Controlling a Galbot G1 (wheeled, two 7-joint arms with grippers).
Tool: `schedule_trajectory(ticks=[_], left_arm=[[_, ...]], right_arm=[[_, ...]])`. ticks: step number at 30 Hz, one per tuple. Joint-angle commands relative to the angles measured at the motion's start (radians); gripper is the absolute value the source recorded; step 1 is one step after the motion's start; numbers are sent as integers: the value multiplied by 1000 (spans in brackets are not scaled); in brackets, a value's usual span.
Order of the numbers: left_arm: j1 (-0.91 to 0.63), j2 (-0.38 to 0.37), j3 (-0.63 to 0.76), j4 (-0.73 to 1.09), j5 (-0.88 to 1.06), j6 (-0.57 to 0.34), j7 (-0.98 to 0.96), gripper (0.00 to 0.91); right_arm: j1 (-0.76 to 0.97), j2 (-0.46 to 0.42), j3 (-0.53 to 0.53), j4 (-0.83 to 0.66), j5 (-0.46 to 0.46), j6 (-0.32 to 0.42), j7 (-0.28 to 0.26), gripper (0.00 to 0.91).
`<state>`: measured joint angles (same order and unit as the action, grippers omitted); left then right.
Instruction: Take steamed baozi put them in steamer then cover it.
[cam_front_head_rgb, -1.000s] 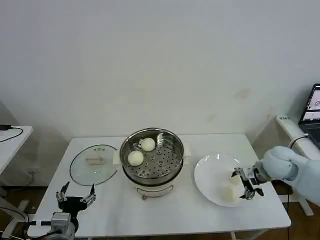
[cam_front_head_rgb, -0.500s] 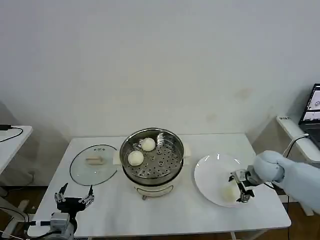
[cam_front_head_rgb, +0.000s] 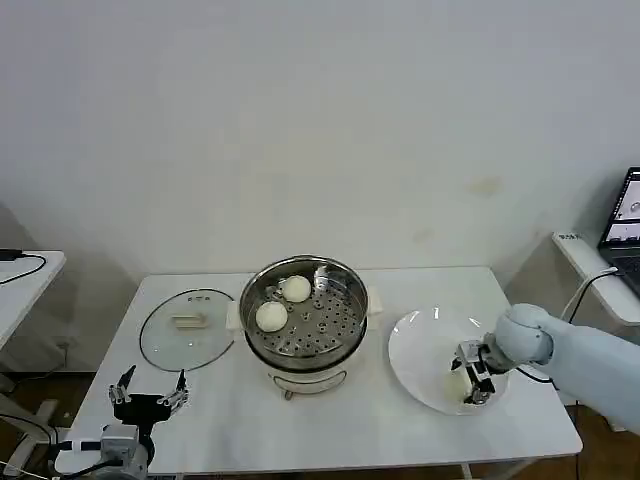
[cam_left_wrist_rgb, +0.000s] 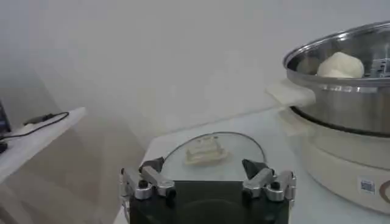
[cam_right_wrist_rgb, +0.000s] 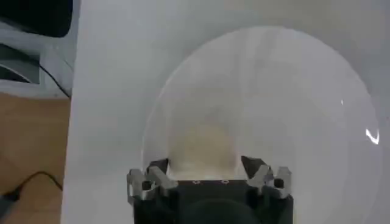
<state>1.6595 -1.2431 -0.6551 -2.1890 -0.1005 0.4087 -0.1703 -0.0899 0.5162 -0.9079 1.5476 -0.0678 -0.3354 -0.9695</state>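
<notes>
My right claw (cam_front_head_rgb: 470, 377) sits spread around a bun (cam_right_wrist_rgb: 203, 148) on the plate (cam_front_head_rgb: 420, 340), at 3 o'clock from the steamer (cam_front_head_rgb: 305, 318); my left claw (cam_front_head_rgb: 148, 399) waits spread at the bench (cam_front_head_rgb: 230, 420) edge.

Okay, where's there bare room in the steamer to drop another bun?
The perforated tray is bare on the side toward the plate. The steamer is crowded on the side toward the cover, where two baozi sit. The right gripper is over another bun on the plate.
</notes>
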Motion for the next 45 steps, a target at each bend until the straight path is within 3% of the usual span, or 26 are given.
schedule_trajectory(ticks=[1, 12, 22, 26, 31, 45], left_arm=[[2, 0, -1, -3, 0, 0, 0, 907], [5, -2, -3, -14, -2, 0, 1, 907], [-2, 8, -12, -3, -19, 0, 0, 907], [-3, 11, -16, -6, -26, -1, 0, 907], [-4, 14, -26, -9, -35, -1, 0, 907], [1, -3, -47, -32, -40, 12, -2, 907]], right_arm=[[-2, 6, -1, -8, 5, -7, 0, 574], [104, -52, -22, 45, 30, -4, -5, 564], [554, -35, -266, 44, 140, 9, -19, 564], [737, 27, -341, 14, 187, 10, -18, 564], [831, 180, -383, -16, 224, 12, -5, 564], [752, 602, -330, -121, 239, 48, 21, 564]])
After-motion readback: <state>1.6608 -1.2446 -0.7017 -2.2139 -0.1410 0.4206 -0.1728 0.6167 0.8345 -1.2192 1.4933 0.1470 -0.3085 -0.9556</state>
